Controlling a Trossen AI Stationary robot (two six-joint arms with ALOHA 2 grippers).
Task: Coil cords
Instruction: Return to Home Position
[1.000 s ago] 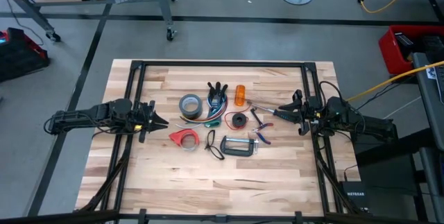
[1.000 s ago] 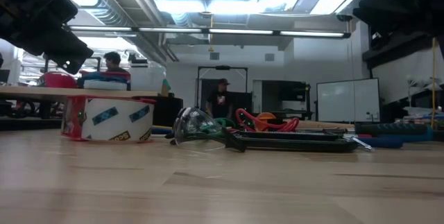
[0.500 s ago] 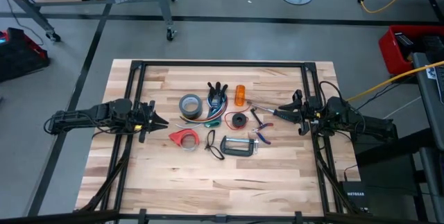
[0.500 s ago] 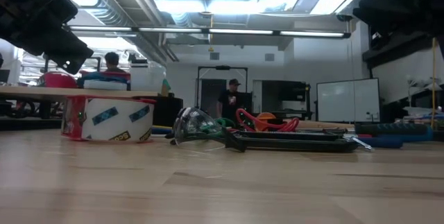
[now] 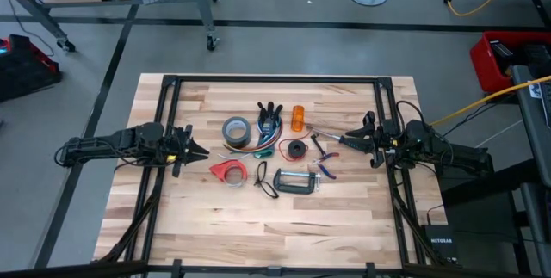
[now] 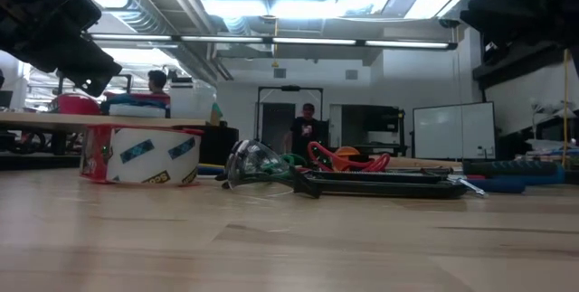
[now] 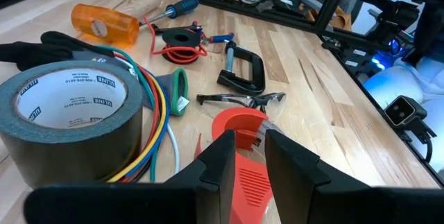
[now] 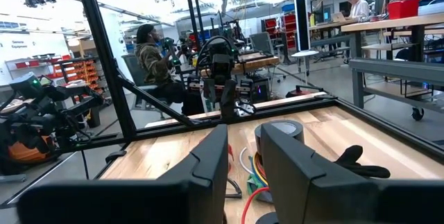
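The left gripper (image 5: pixel 199 151) hovers with its fingers slightly apart, pinching nothing; ahead of it, just past the grey tape roll (image 5: pixel 236 130), lie the cords (image 5: pixel 268 134), their long axis roughly along its reach; the right gripper (image 5: pixel 351 135), likewise narrowly spread and empty, faces them from slightly farther off.

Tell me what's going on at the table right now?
Nothing is being handled. The left gripper hovers empty at the left side of the table, and the right gripper hovers empty at the right side, both slightly open. The cords lie mid-table beside the grey tape roll.
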